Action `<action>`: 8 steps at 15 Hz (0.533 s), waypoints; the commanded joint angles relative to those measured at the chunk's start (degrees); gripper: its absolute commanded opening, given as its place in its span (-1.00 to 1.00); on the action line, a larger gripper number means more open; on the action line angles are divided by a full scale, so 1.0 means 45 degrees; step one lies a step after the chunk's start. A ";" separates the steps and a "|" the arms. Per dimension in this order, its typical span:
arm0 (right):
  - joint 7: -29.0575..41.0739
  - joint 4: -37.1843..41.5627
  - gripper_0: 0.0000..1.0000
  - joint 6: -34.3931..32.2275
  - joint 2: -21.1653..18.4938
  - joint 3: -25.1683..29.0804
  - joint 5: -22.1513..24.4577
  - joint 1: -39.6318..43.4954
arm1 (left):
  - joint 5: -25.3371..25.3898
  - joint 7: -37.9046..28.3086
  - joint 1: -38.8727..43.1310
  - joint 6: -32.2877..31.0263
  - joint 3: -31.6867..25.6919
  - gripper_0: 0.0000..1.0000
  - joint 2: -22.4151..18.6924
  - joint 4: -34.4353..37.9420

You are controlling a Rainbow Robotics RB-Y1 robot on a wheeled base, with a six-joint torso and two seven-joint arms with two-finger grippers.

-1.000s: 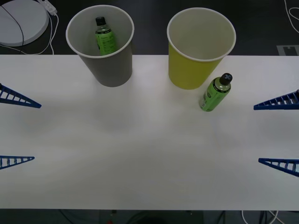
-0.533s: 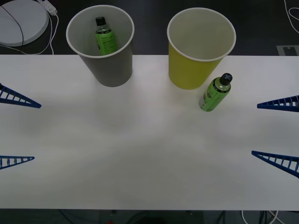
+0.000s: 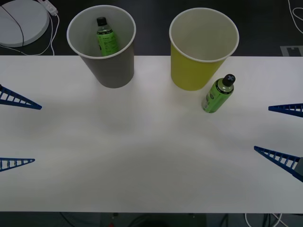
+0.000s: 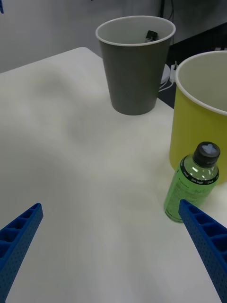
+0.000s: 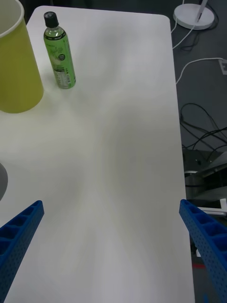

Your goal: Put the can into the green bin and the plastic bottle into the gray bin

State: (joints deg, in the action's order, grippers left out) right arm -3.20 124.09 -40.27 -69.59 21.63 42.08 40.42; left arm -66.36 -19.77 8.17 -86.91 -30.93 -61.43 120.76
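Flanking a wide bare stretch of worktop point(image 3: 142, 156), both pincers stand spread.

Nearest, the left pincer point(image 3: 19, 132) sits at the left edge and the right pincer point(image 3: 284, 135) at the right edge, its fingers now drawn further toward that edge than a second ago. Beyond, the plastic bottle point(image 3: 218, 93) stands upright just beside the green bin point(image 3: 201, 71). Farther left, the gray bin point(image 3: 111, 66) at the far edge holds another green bottle point(image 3: 106, 38); neither has moved.
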 commanded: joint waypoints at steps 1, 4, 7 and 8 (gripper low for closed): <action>-0.0246 0.0061 1.00 0.0862 0.0231 -0.0002 -0.0210 0.0587 | 0.0001 0.0000 0.0001 -0.0002 -0.0001 1.00 -0.0001 0.0001; -0.0286 0.0061 1.00 0.1624 0.0660 -0.0021 -0.0288 0.1037 | 0.0001 0.0000 0.0001 -0.0002 -0.0001 1.00 -0.0001 0.0001; -0.0188 0.0061 1.00 0.2405 0.1090 -0.0060 -0.0444 0.1466 | 0.0001 0.0000 0.0001 -0.0002 -0.0001 1.00 -0.0001 0.0001; -0.0188 0.0061 1.00 0.2581 0.1188 -0.0119 -0.0522 0.1525 | 0.0001 0.0000 0.0001 -0.0002 -0.0001 1.00 -0.0001 0.0001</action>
State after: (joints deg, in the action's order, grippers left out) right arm -4.08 124.37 -29.32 -64.61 21.28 40.03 47.03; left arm -66.36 -19.77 8.17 -86.92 -30.94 -61.43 120.76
